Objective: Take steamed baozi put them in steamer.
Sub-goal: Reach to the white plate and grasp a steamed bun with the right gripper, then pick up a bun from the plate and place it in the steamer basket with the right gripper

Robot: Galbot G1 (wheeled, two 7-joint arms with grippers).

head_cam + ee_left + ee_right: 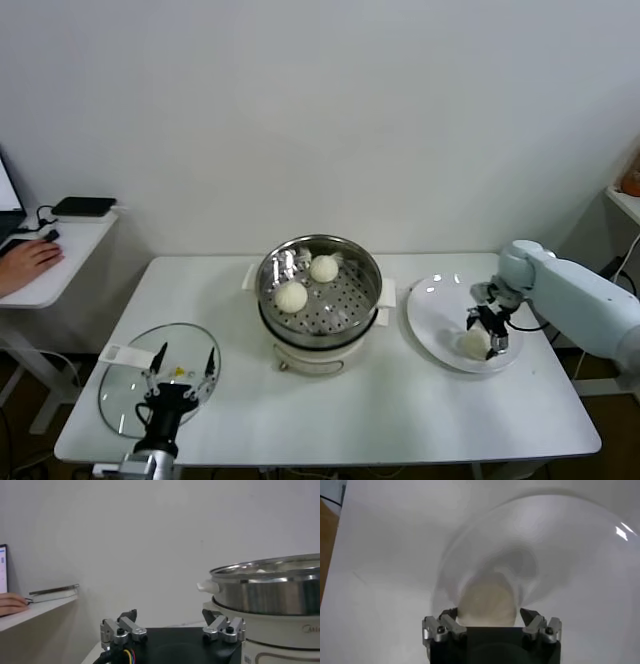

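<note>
Two steamed baozi lie on the perforated floor of the shiny steamer at the table's middle. A third baozi rests on the white plate to the steamer's right. My right gripper is lowered over it. In the right wrist view this baozi sits between the gripper's spread fingers, which flank its sides, open. My left gripper waits open and empty at the front left, over the glass lid; the left wrist view shows the left gripper beside the steamer.
A flat glass lid lies at the table's front left corner. A side desk stands to the left with a person's hand on it. The steamer's white handles stick out on both sides.
</note>
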